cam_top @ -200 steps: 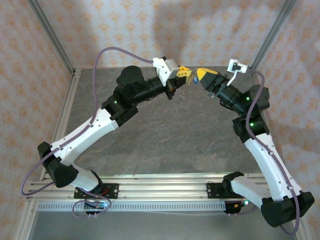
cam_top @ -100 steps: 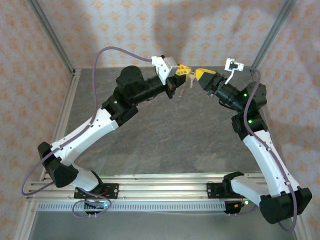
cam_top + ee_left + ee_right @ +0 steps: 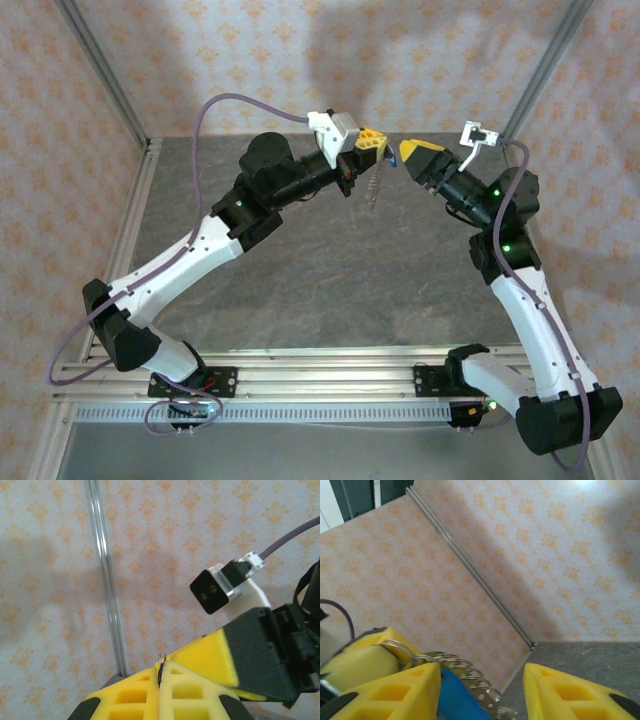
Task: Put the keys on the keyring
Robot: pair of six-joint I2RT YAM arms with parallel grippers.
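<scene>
My left gripper is raised above the back of the table and shut on the keyring, whose loop hangs below it. In the left wrist view a thin metal edge of the keyring sticks up between the closed pads of the left gripper. My right gripper faces it closely, with its jaws about half open. In the right wrist view the key's blue head lies against the inner side of the left finger. The coiled keyring runs behind the key towards the left gripper's yellow pad.
Both grippers hover over the dark grey table near the patterned back wall. A metal frame post stands in the corner behind. The right arm's wrist camera and a purple cable lie close to the grippers.
The right gripper has drawn back a little to the right, and the blue key head now shows between the two grippers. The left gripper has shifted slightly right, still holding the keyring.
</scene>
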